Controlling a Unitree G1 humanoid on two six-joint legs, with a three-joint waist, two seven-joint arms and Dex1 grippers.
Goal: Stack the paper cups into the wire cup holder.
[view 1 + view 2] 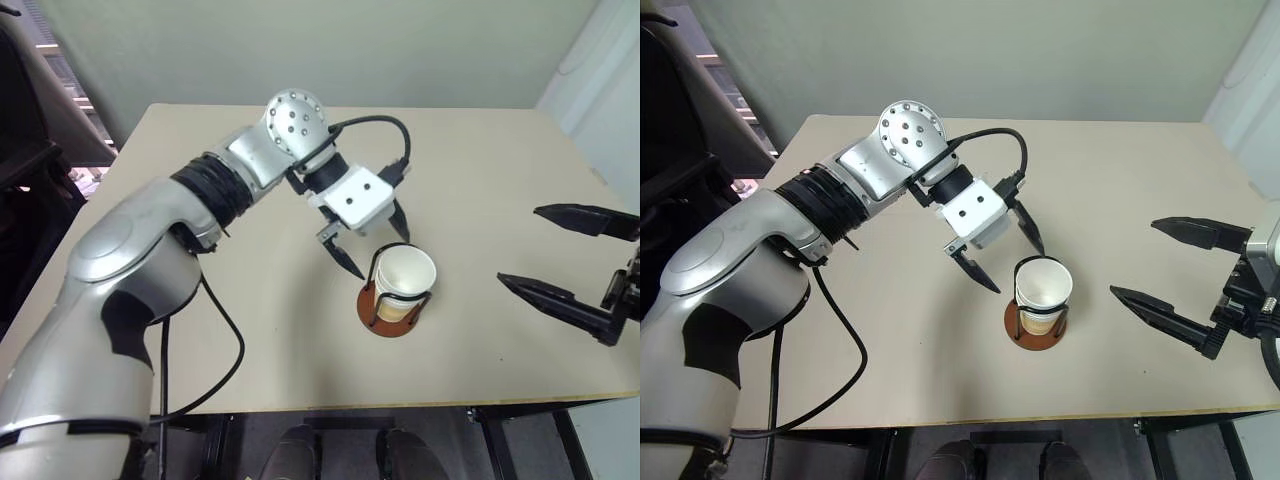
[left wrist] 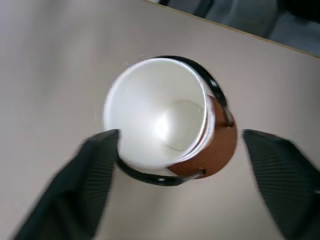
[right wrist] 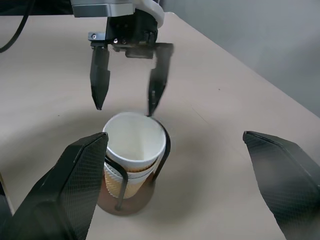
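A: Left gripper [image 1: 372, 240]?
B: Jaws spread, empty, just above the paper cups [image 1: 404, 282] nested in the wire cup holder [image 1: 390, 312] mid-table.
A: Right gripper [image 1: 565, 262]?
B: Spread, empty, well apart.
A: Tip?
B: Lift straight up, don't snag the rim or wires.

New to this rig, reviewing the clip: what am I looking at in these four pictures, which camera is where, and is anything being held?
It is a two-armed humanoid robot at a beige table. Two pictures come from its head, looking down over both arms; the other two come from cameras on each wrist, looking along that arm's black fingers. The left tool hangs open just above the wire cup holder, a brown disc with black wire loops. The paper cups sit nested inside it; the right wrist view shows at least two rims stacked. The right tool waits open off to the side. Neither tool holds anything.
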